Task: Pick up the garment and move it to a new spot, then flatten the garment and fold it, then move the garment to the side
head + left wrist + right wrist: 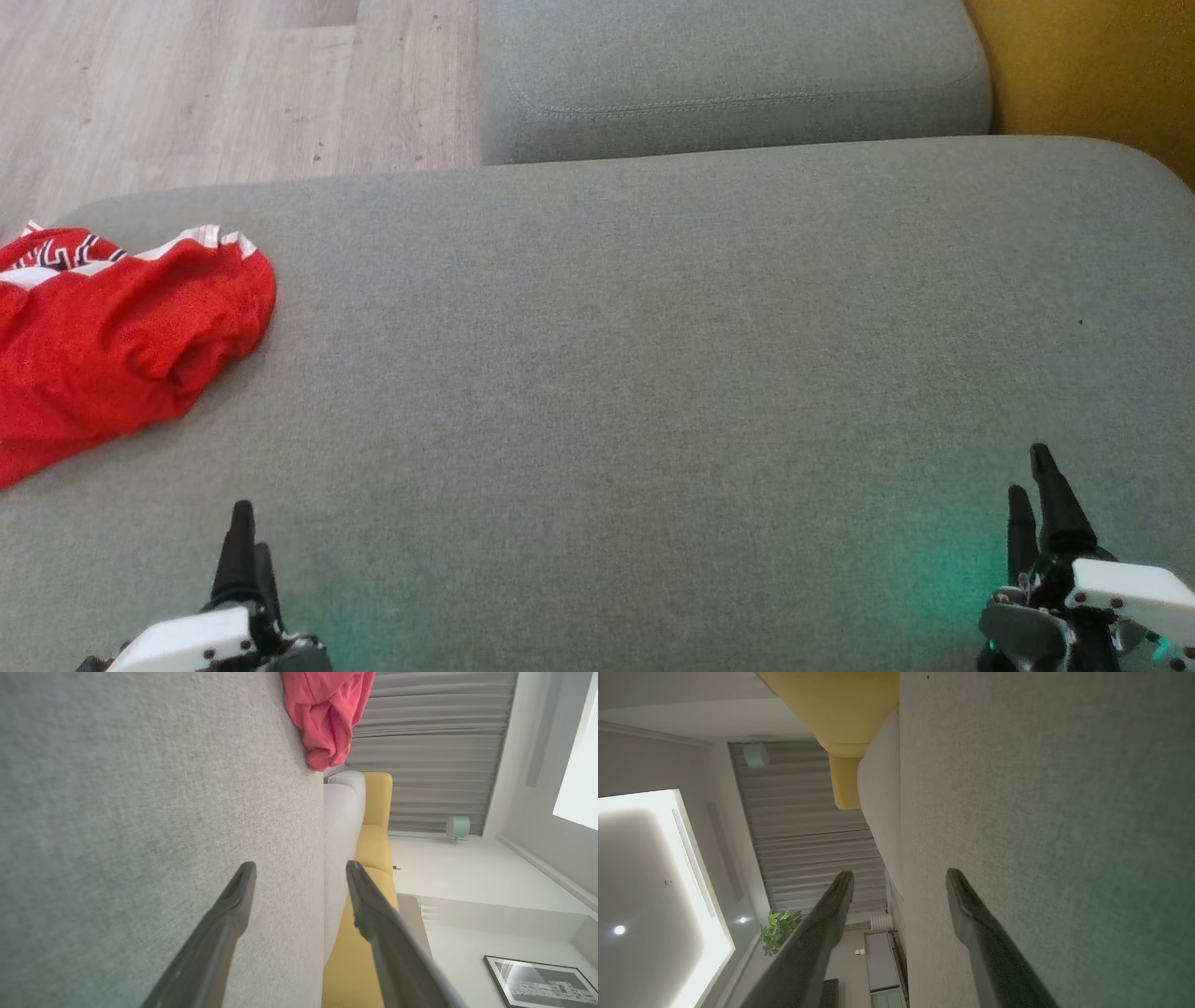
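left gripper [252, 532] sits at the near left edge of the head view, its two dark fingers pointing away over the grey seat [653, 355]. its wrist view shows the fingers spread wide apart with nothing between them. right gripper [1029, 471] sits at the near right edge, pointing the same way. its wrist view also shows the fingers wide apart, holding nothing. both hang just above the fabric, and i cannot tell whether either touches it. a green glow falls on the seat beside each one.

red garment [121, 336] lies crumpled at the left end of the seat, further away than the left gripper and well apart from it. part of it runs off the left edge of the view. it has white trim along its far edge and a dark and white patterned patch at the far left. neither gripper touches it.

beyond the seat, toward the right, is a second grey cushion [728, 75], with a yellow cushion [1092, 65] at the far right corner. pale wood floor [233, 84] shows at the far left. the wrist views take in grey curtains [434, 742] and a green plant [777, 931].
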You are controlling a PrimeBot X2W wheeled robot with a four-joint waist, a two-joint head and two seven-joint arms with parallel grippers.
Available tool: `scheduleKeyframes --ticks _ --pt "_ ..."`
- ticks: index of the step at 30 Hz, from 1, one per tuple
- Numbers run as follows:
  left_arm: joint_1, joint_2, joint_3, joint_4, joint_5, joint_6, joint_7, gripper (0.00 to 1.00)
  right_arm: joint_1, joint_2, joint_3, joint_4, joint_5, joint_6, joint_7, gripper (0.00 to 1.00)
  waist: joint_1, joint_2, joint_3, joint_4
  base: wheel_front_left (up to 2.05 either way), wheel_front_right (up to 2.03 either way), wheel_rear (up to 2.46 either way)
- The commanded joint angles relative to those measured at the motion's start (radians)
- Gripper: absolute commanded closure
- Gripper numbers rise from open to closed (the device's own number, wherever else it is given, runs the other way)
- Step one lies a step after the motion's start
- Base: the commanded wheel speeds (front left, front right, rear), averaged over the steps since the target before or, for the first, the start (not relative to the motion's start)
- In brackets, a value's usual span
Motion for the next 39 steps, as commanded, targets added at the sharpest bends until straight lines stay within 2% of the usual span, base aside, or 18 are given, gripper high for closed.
scheduleKeyframes --ticks 1,14,23,29,39 --pt "-0.032 0.004 -0.013 -0.044 0.011 0.005 -0.013 0.00 -0.035 -0.003 0.008 -0.039 -0.015 0.001 -0.017 0.00 0.0000 0.0000 -0.002 0.000 0.00 0.00 0.00" --pt "-0.018 0.004 -0.036 -0.093 0.105 0.031 -0.048 0.00 -0.024 -0.004 0.010 -0.067 -0.117 0.002 -0.052 0.00 0.0000 0.0000 -0.010 0.003 0.00 0.00 0.00" --pt "-0.018 0.005 -0.065 -0.119 0.236 0.061 -0.075 0.00 -0.015 -0.005 0.024 -0.108 -0.276 0.002 -0.079 0.00 0.0000 0.0000 -0.011 0.006 0.00 0.00 0.00" --pt "-0.019 0.007 -0.087 -0.127 0.346 0.075 -0.096 0.00 -0.008 -0.005 0.046 -0.138 -0.440 0.003 -0.099 0.00 0.0000 0.0000 -0.011 0.008 0.00 0.00 0.00" --pt "-0.018 0.022 -0.123 -0.142 0.516 0.097 -0.125 0.00 0.007 -0.006 0.062 -0.158 -0.588 0.003 -0.129 0.00 0.0000 0.0000 -0.011 0.013 0.00 0.00 0.00"
